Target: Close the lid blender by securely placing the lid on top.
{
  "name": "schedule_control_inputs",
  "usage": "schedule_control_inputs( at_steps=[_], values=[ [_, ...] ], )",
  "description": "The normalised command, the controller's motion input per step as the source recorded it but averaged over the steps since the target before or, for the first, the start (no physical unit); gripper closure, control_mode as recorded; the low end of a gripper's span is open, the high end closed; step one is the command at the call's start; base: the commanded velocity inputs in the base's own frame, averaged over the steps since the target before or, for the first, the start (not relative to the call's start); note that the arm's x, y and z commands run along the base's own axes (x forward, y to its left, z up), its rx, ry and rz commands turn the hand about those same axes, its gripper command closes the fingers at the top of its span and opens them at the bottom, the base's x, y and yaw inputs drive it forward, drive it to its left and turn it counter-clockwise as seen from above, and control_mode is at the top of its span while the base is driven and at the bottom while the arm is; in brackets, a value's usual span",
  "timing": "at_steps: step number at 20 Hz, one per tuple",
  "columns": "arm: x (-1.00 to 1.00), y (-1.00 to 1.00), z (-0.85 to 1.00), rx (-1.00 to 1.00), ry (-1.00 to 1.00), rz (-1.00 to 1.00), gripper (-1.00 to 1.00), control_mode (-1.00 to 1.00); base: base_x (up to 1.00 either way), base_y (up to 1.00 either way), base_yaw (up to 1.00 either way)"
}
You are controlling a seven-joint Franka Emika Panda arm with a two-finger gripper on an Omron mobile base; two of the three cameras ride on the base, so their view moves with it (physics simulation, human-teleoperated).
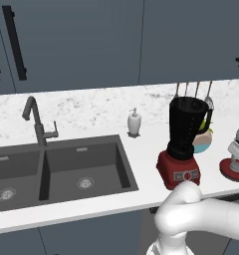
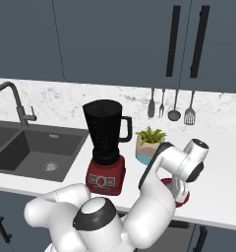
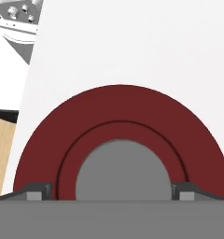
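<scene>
Dark blue-grey cabinets (image 2: pixel 115 39) w/ black bar handles run above a white marble-look counter (image 1: pixel 91 107) and backsplash. A dark double sink (image 1: pixel 52 169), 2 basins, 1 dark faucet (image 1: pixel 37 122), is set into the counter's left part. 1 blender (image 2: pixel 106 147), near-black jar on boxy red base, stands open-topped on the counter right of the sink; 1 small white soap dispenser (image 1: pixel 134 122) sits nearer the wall btwn them. 1 potted plant (image 2: pixel 149 142) stands just beside the blender's right, partly hidden behind the jar in the left base view. 4 utensils (image 2: pixel 170 106) hang on the wall. The robot's white hand over the red blender lid is cut off at the frame edge.

Hand view: 1 red lid (image 3: pixel 118 140) w/ grey knob lies flat on the white counter, lower half cut off. Gripper (image 3: pixel 112 191) sits low over it, fingertips (image 3: pixel 37 190) spread wide either side of the knob, clear of it, holding nothing.
</scene>
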Motion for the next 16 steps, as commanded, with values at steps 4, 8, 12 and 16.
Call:
schedule_control_inputs(
  at_steps=[4,8,12,16],
  values=[
    [0.01,0.0,-0.26,0.0,0.0,0.03,-1.0,-1.0,0.0,0.0,0.0],
    [0.08,0.04,-0.33,0.0,-0.01,0.0,1.0,-1.0,0.0,0.0,0.0],
    [0.0,0.01,-0.03,0.0,-0.02,0.0,1.0,-1.0,0.0,0.0,0.0],
    [0.02,0.07,-0.01,0.0,0.0,-0.01,1.0,-1.0,0.0,0.0,0.0]
  ],
)
